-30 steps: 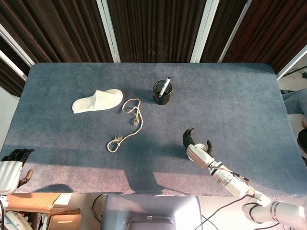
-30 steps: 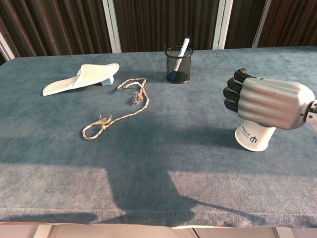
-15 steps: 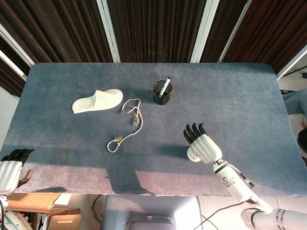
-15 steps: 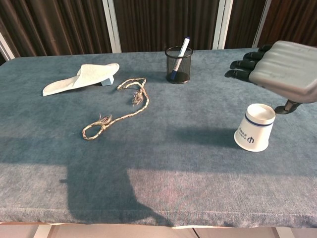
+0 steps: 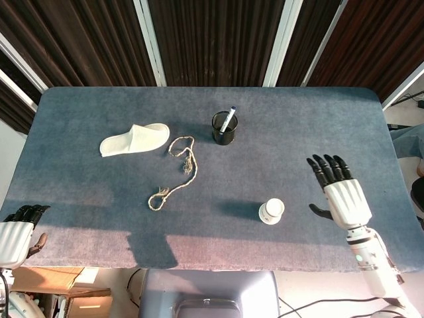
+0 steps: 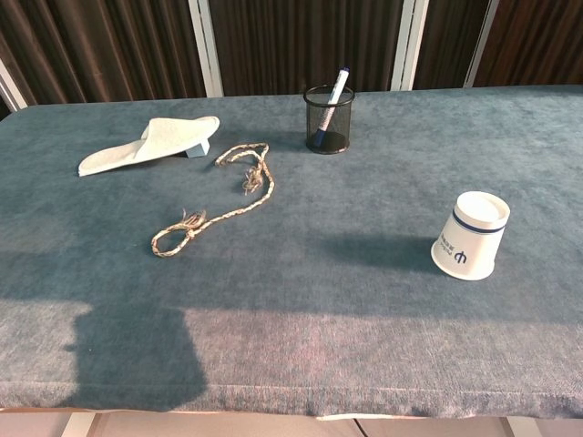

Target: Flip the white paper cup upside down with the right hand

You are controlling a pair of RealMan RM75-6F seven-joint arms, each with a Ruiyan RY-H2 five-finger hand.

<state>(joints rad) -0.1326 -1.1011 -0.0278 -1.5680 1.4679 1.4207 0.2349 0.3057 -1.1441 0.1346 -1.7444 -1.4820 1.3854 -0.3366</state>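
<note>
The white paper cup stands upside down on the blue table, its wide mouth on the cloth and its closed base up. My right hand hovers to the right of the cup in the head view, well apart from it, fingers spread and holding nothing; the chest view does not show it. My left hand sits off the table's near-left corner, fingers curled in, nothing in it.
A black mesh pen holder with a marker stands at the table's middle back. A rope lies left of centre, and a white slipper beyond it.
My right hand let go of the cup, opened, and drew away to the right, leaving the chest view. The cup stays upside down. The left hand has not moved.
</note>
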